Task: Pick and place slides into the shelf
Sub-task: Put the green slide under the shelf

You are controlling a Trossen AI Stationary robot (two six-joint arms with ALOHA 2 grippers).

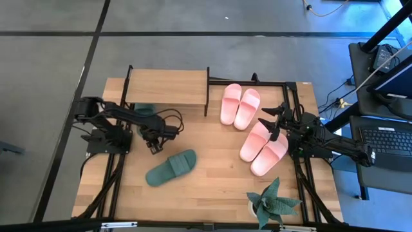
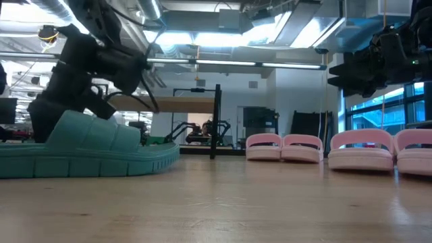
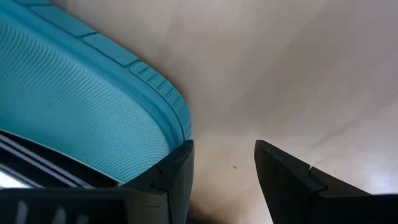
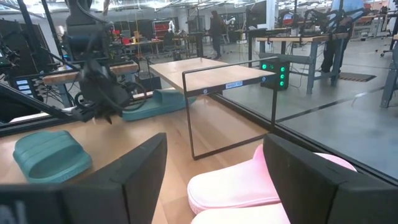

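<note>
The shelf stands at the table's far left, and one dark green slide lies on the table under it. The other green slide lies flat on the table's near middle. My left gripper hovers open just beyond the near end of the slide under the shelf, with nothing between its fingers. One light pink pair lies right of the shelf. A second pink pair lies nearer the right edge. My right gripper is open above this pair's far end.
A green potted plant stands at the near right corner. Black frame rails run along the table's sides. Bare tabletop lies between the green slide and the pink pairs. Desks, screens and cables stand beyond the right edge.
</note>
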